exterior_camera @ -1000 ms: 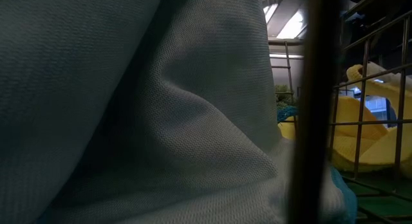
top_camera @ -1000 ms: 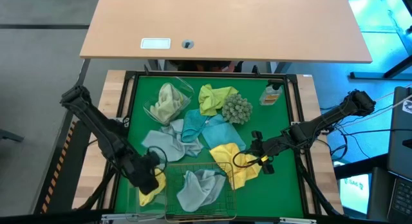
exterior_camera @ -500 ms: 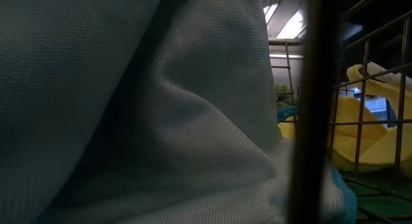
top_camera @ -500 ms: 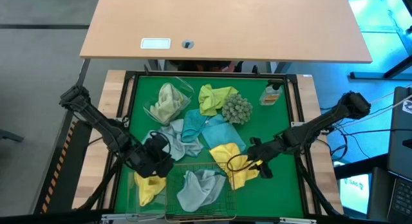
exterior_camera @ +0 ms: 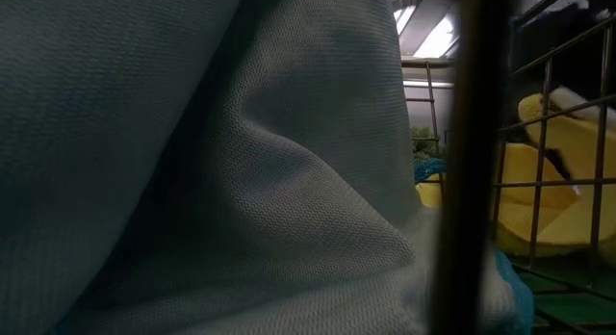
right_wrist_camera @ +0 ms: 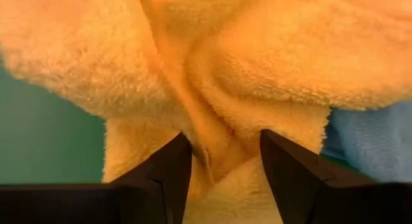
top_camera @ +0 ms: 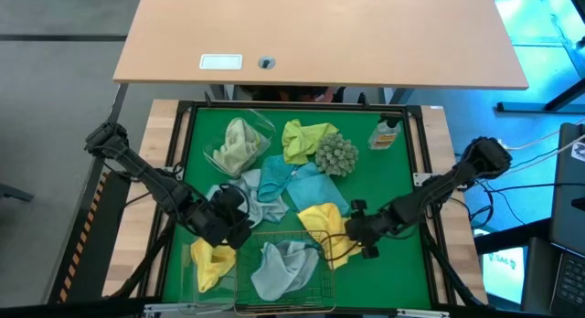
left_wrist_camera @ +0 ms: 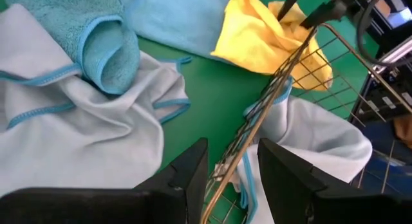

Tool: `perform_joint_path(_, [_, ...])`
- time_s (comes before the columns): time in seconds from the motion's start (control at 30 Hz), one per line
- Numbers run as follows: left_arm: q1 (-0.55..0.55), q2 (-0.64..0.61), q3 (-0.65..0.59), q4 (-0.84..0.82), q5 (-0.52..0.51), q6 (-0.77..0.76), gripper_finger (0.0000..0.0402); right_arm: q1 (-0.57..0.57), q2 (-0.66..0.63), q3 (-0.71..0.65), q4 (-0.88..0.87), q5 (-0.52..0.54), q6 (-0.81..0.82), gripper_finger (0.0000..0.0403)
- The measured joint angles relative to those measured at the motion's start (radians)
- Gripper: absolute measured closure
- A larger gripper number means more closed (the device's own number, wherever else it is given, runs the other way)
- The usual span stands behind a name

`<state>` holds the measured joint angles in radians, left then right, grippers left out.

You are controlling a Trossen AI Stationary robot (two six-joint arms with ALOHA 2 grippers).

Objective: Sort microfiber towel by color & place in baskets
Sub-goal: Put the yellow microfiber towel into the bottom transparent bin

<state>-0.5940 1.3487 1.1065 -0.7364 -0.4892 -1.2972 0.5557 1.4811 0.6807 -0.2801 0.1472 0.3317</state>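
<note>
My left gripper (top_camera: 228,228) (left_wrist_camera: 232,153) is open and empty. It hovers over the far left corner of the gold wire basket (top_camera: 315,283), whose rim (left_wrist_camera: 257,121) runs between the fingers below them. A light blue towel (top_camera: 279,268) lies in that basket. One bright yellow towel (top_camera: 212,263) lies in the near left clear tub. My right gripper (top_camera: 352,234) (right_wrist_camera: 222,140) is open at a second bright yellow towel (top_camera: 324,222) beside the basket's right side. Teal and light blue towels (top_camera: 283,181) lie mid-table. A pale yellow-green towel (top_camera: 236,146) fills the far left tub. My right gripper has one open finger on each side of a raised fold (right_wrist_camera: 219,114) of the bright yellow towel. The fingers (right_wrist_camera: 170,166) come slanting down from the table's right. The towel lies crumpled on the green mat against the basket's right side.
A spiky grey-green ball (top_camera: 335,155) and another yellow-green towel (top_camera: 306,140) sit toward the far edge. A small bottle (top_camera: 386,133) stands far right. In the low view, the light blue towel (exterior_camera: 192,162) in the basket blocks most of the picture. Bare green mat (top_camera: 393,181) shows on the right.
My left gripper has moved from above the near left tub toward the far edge and right, to the basket's far left corner; the yellow towel has stayed in the tub. My right gripper has moved down onto the other yellow towel.
</note>
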Motion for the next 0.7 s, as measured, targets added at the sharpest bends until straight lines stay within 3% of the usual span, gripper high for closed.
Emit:
perform_joint_path(0.27, [0.001,0.0,0.0,0.014,0.0,0.001,0.0272,0.0,0.076,0.002,0.047,-0.054,-0.018,0.0234])
perform_joint_path(0.6, [0.001,0.0,0.0,0.09,-0.001,0.081,0.0272,0.0,0.044,0.001,0.038,-0.065,-0.017,0.0387])
perform_joint_path(0.7, [0.001,0.0,0.0,0.131,-0.017,0.124,0.0272,0.001,0.008,0.0,0.029,-0.065,-0.016,0.0385])
